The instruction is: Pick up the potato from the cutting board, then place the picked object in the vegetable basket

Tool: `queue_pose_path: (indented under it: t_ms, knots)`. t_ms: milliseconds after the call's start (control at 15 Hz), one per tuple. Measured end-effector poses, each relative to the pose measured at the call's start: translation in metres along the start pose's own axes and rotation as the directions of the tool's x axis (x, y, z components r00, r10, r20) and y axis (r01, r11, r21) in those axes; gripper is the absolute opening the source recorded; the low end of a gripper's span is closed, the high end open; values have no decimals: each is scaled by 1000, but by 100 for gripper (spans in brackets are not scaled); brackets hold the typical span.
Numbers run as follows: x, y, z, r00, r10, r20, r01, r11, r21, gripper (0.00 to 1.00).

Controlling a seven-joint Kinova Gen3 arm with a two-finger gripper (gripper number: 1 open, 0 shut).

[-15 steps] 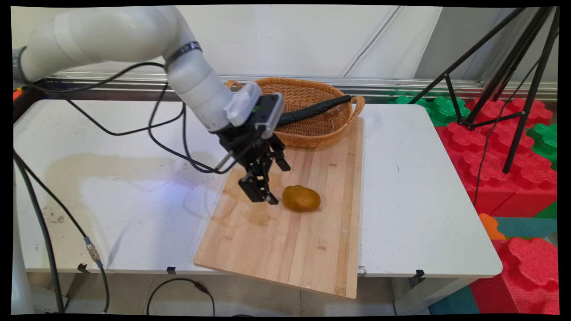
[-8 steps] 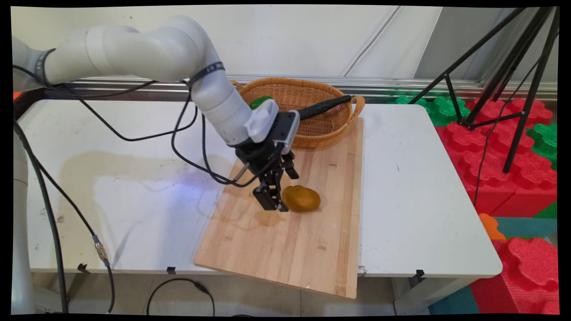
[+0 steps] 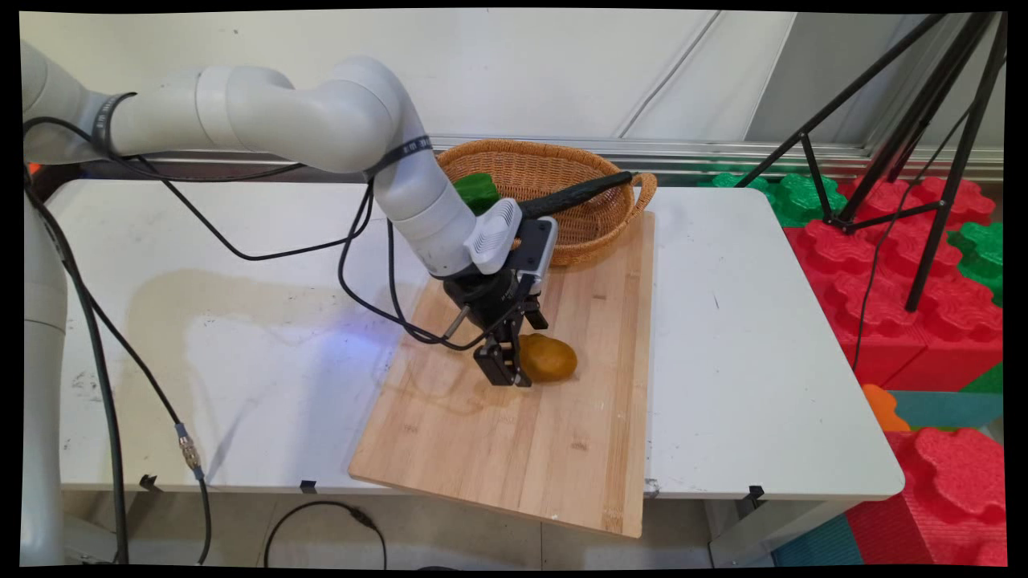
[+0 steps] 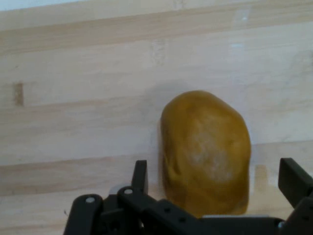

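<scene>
A brown potato (image 3: 550, 359) lies on the wooden cutting board (image 3: 514, 433) near its middle. My gripper (image 3: 524, 350) hangs low over the potato's left end, open. Through the hand camera the potato (image 4: 205, 152) fills the gap between the two fingertips (image 4: 141, 175), one on each side, neither pressed against it. The board (image 4: 73, 98) lies all around it.
A wicker basket (image 3: 610, 217) stands at the board's far end with a green vegetable (image 3: 480, 191) and a long dark one (image 3: 574, 195) in it. Black cables (image 3: 361, 273) hang from the arm over the table's left half. A tripod (image 3: 923, 160) and foam blocks (image 3: 923, 321) stand at the right.
The gripper has travelled right and down along the board, from a spot left of the potato to astride its left end. The potato has stayed in place.
</scene>
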Motion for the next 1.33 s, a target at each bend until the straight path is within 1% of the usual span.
queue_pose_path:
  t_ms: [200,267,600,867,1000,1333]
  knots:
    - [1,-3,6,1000,-5,7,5,1000,6,100]
    - [2,-4,8,1000,-7,8,7,1000,8,0]
    - [3,-7,11,1000,-10,9,10,1000,10,0]
    - [5,-10,7,1000,-17,1,17,1000,6,0]
    - [4,-11,0,1000,-27,-9,27,1000,2,0]
    - [-2,-12,-29,998,-41,-45,41,999,-2,0]
